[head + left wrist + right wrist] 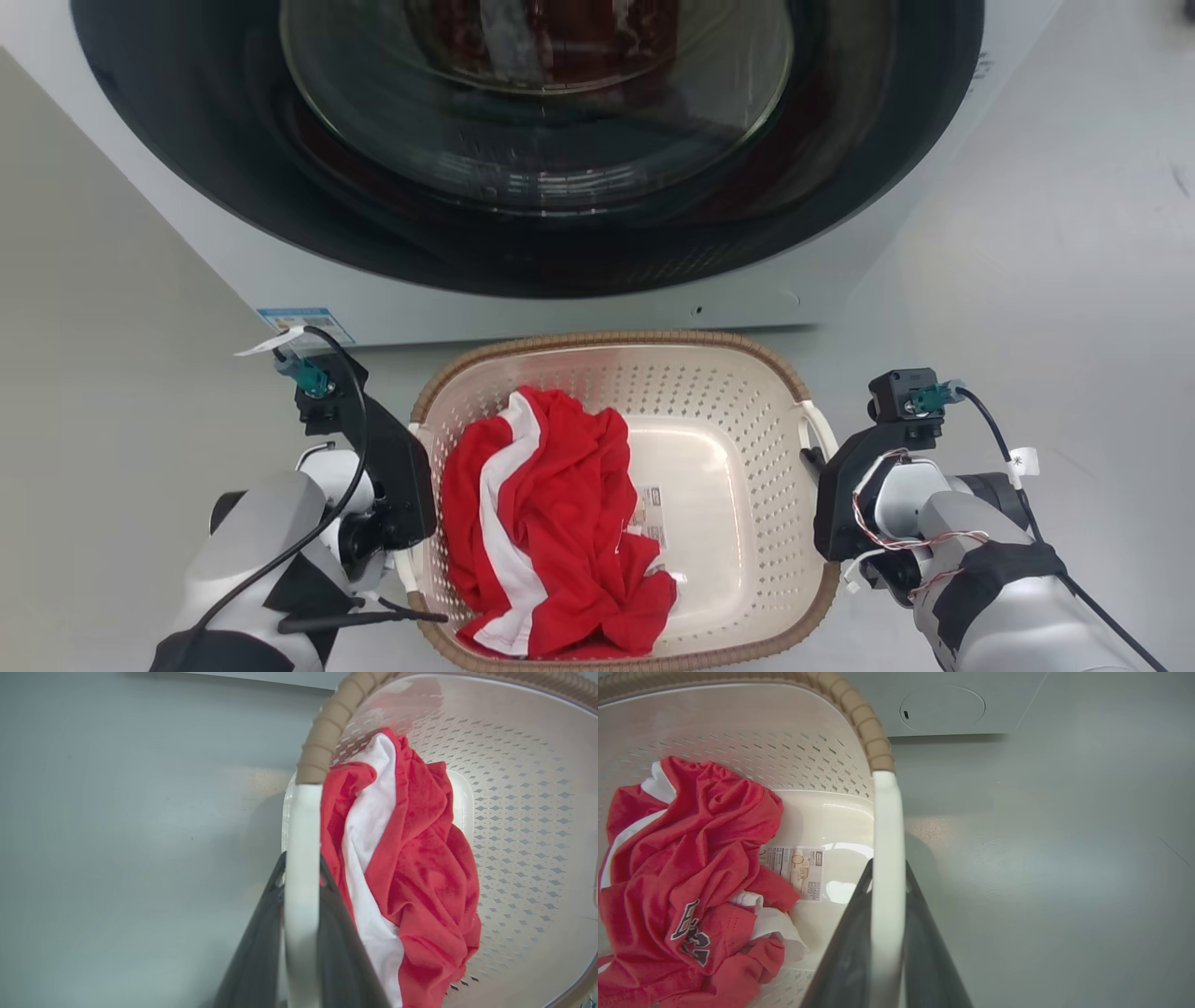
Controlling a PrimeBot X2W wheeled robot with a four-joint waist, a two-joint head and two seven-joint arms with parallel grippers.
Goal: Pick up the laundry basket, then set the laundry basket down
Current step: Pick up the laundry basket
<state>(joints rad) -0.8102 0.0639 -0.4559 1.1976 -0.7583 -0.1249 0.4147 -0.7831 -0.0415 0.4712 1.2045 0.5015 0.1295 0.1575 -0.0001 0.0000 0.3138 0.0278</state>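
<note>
Cream plastic basket (709,401) sat just in front of the washer (560,313), directly below its door, with its long axis parallel to the washer front. We had one arm on each short end, so neither was nearer. It lay square between them.

Left gripper (301,857): both dark fingers (261,933) straddled the white left handle (301,821), one against each face, pinching it. Right gripper (888,863): same on the right handle (887,812), fingers (934,952) pressed to both sides of the bar. In each wrist view the handle ran up the middle toward the washer, so the bars lay in line with the fingers, not across them.

We judged that alignment to be what the move turned on. With the grip along each bar and the basket spanning the two arms, both had to travel level and together, or the basket would tip along the washer front.

Load looked uneven. The red-and-white shirt (551,504) was heaped at the left gripper's end. The other end was bare apart from a label (649,513) on the bottom. We expected more weight on the left.

We couldn't tell whether the base was resting on the grey floor (1027,280) or just clear of it, since the head view looked down into the basket.
</note>
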